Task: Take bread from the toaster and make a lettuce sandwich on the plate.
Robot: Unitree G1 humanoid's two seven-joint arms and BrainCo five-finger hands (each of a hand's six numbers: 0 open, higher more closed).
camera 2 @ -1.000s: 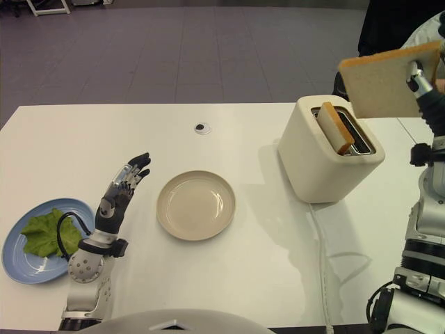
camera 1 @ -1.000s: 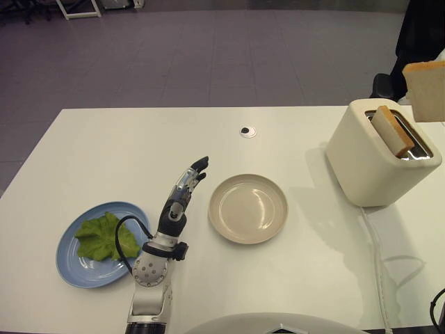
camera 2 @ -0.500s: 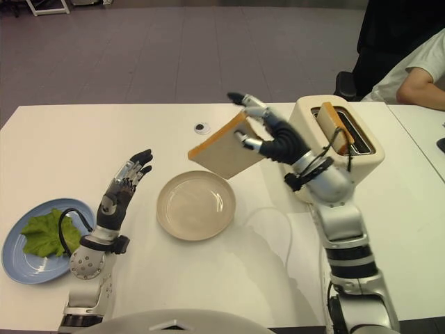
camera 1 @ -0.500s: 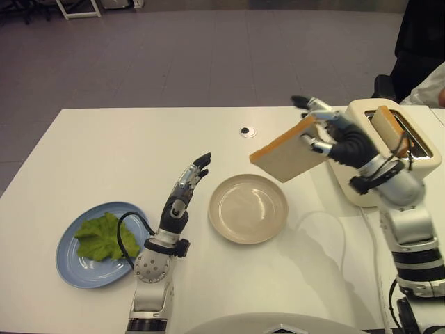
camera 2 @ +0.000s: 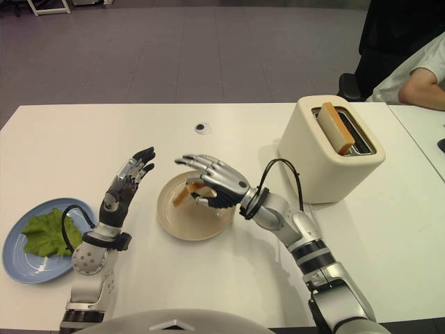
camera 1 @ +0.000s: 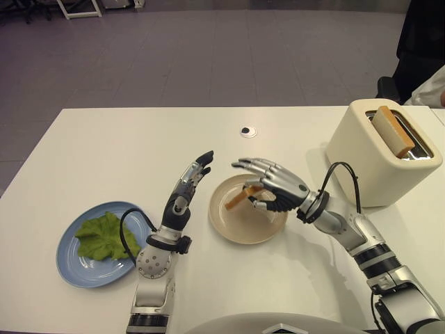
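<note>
Right hand (camera 1: 277, 188) low over beige plate (camera 1: 240, 237), fingers clamped on bread slice (camera 1: 238, 197). Palm hides most of the slice: only a tan crust edge shows, tilted, and I can't tell if it touches the plate. Left hand (camera 1: 182, 200) upright, fingers straight, holding nothing, between that plate and blue plate (camera 1: 68, 267) with lettuce (camera 1: 104, 235). Second slice (camera 1: 391, 131) stands in cream toaster (camera 1: 372, 170), far right. White table (camera 1: 104, 149), grey floor (camera 1: 208, 49) beyond.
</note>
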